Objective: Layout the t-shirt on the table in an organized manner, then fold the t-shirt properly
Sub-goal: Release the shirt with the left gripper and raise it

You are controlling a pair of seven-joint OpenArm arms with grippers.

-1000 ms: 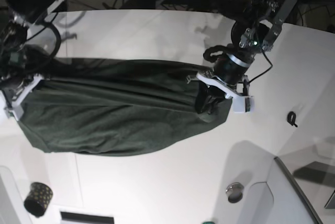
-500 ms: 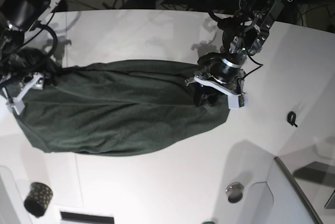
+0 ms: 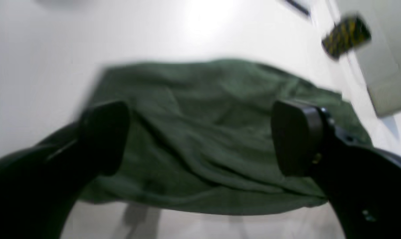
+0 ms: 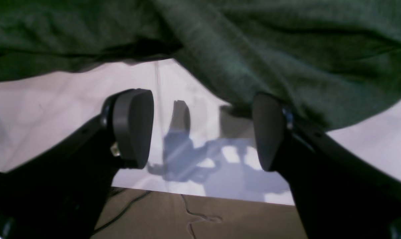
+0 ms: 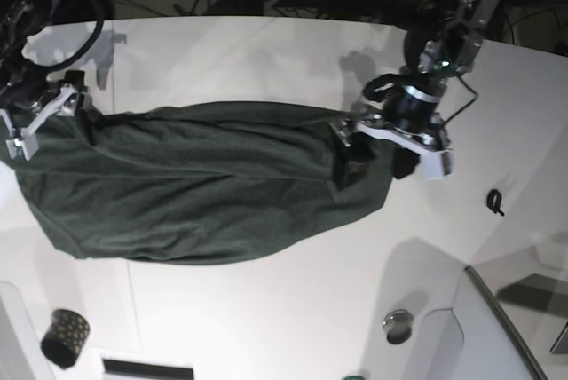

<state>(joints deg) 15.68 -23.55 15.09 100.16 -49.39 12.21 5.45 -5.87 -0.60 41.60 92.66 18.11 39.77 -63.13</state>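
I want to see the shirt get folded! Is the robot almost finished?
Not nearly. Done so far: the t-shirt lies stretched out lengthwise on the table, but it is bunched and wrinkled, with no sleeves showing. Right now both the left pincer and the right pincer are open at the shirt's two ends, holding nothing. Still left: smoothing it flat, then all the folding.

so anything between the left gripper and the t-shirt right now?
No. The left gripper hangs open directly over the t-shirt, with only green fabric between its pads. The table beside it is bare.
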